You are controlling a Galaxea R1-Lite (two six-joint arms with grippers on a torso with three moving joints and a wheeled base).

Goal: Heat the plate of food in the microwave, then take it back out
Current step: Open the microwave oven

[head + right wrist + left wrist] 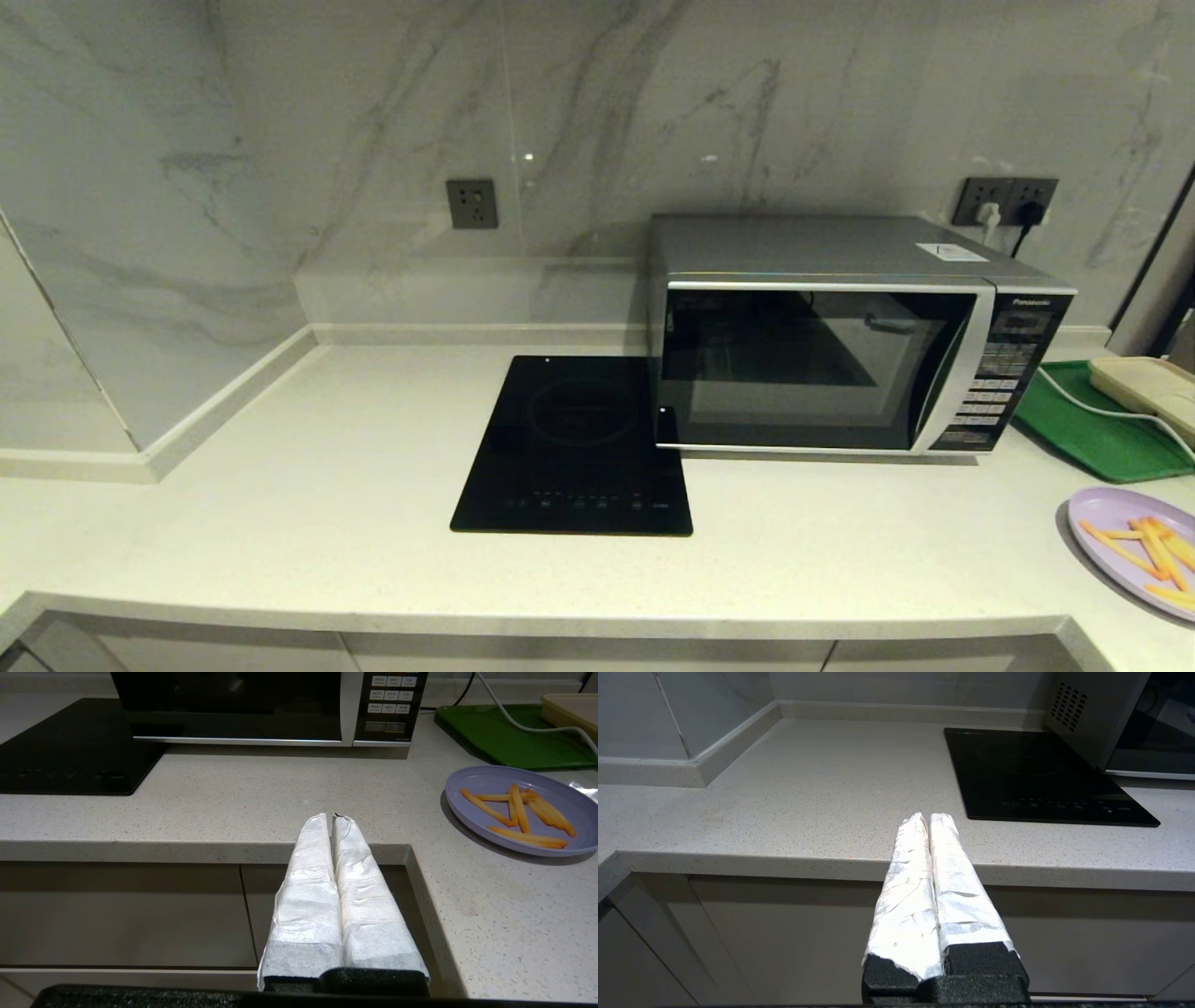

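Kitchen: microwave [840, 345], induction hob [574, 448], marble backsplash [373, 140].

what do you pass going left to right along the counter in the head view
hob → microwave → green tray → plate of food

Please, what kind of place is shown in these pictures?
Most likely a home kitchen: a pale stone countertop carries a microwave and a flat black induction hob, and a marble-look wall with power sockets stands behind.
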